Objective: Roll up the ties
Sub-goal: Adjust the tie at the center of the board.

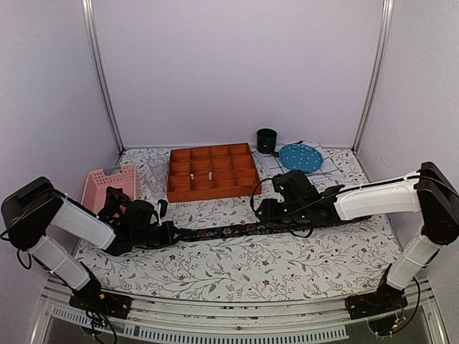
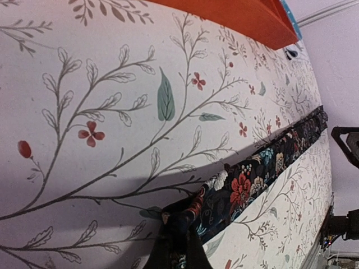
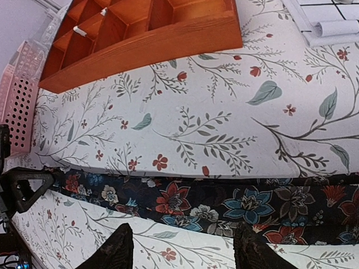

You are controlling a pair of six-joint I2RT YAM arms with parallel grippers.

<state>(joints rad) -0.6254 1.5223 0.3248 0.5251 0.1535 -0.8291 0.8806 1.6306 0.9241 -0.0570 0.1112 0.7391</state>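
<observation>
- Across the middle of the flowery bench [image 1: 237, 276] one tie [image 1: 237, 230] lay flat in a long, nearly straight line, running left to right between the two arms.
- Fabric was dark with red, blue and pale flowers, easy to see up close from the right wrist view [image 3: 213, 204].
- Left hand [image 1: 171, 233] was down at the tie's left end, and its wrist view showed the fingers pinched tight on that end [image 2: 178, 238], with the fabric bunched up a bit right at the tips. The rest of the tie [image 2: 258, 176] stretched away from it along the cloth.
- Right hand [image 1: 267, 213] sat over the tie further to the right, fingers spread apart and gripping nothing. From its own camera [image 3: 185, 252] both tips showed on the near side of the strip; couldn't tell if they touched the cloth.
- Behind the tie were an orange divider box [image 1: 211, 172], a pink basket [image 1: 107, 185] off to the left, plus a dark cup [image 1: 267, 140] and a dotted blue plate [image 1: 300, 156] at the back right.
</observation>
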